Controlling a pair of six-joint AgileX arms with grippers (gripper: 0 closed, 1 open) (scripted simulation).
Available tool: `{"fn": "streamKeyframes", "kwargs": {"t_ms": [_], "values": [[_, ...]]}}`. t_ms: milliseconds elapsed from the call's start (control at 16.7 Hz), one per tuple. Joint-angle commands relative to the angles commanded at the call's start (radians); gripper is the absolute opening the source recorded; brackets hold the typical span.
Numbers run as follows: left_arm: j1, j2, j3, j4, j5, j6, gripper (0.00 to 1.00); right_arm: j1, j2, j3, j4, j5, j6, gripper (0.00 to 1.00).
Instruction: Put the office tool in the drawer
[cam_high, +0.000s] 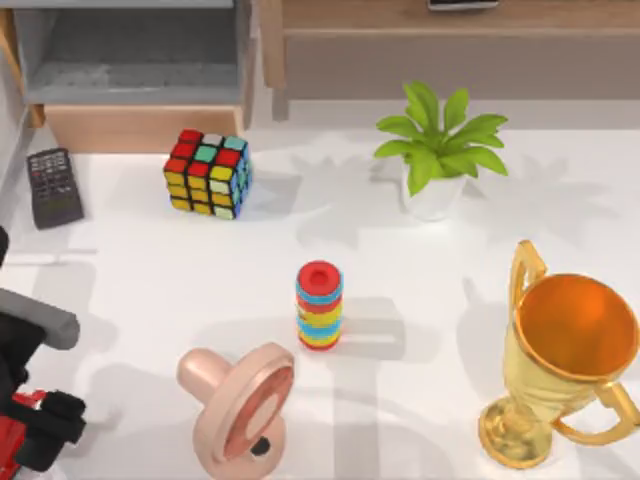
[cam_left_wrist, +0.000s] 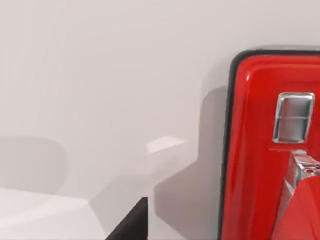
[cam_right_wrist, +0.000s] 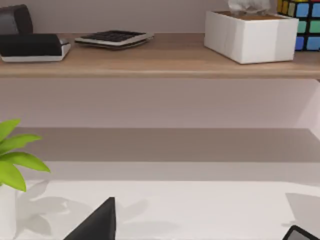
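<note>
Drawer (cam_high: 140, 125) open at table's far left corner, grey inside, tan front panel facing the table. Gold trophy (cam_high: 565, 365) near right. Potted plant (cam_high: 438, 150) right of centre, far side. Colour cube (cam_high: 208, 172) just in front of drawer. Dark calculator (cam_high: 54, 186) at left edge. Left gripper (cam_high: 30, 440) at near-left corner, over red stapler (cam_left_wrist: 272, 150) lying on table; finger spacing cannot be told.

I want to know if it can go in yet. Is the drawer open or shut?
Open. In the top view the drawer is pulled out at the table's far left, its grey inside showing behind the tan front panel.
</note>
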Motion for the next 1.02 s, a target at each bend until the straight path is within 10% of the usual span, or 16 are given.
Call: {"fn": "streamKeyframes", "kwargs": {"t_ms": [480, 1020], "values": [[0.000, 0.000, 0.000, 0.000, 0.000, 0.000, 0.02, 0.000, 0.000, 0.000, 0.000, 0.000, 0.000, 1.00], [0.000, -0.002, 0.000, 0.000, 0.001, 0.001, 0.00, 0.000, 0.000, 0.000, 0.000, 0.000, 0.000, 1.00]]}}
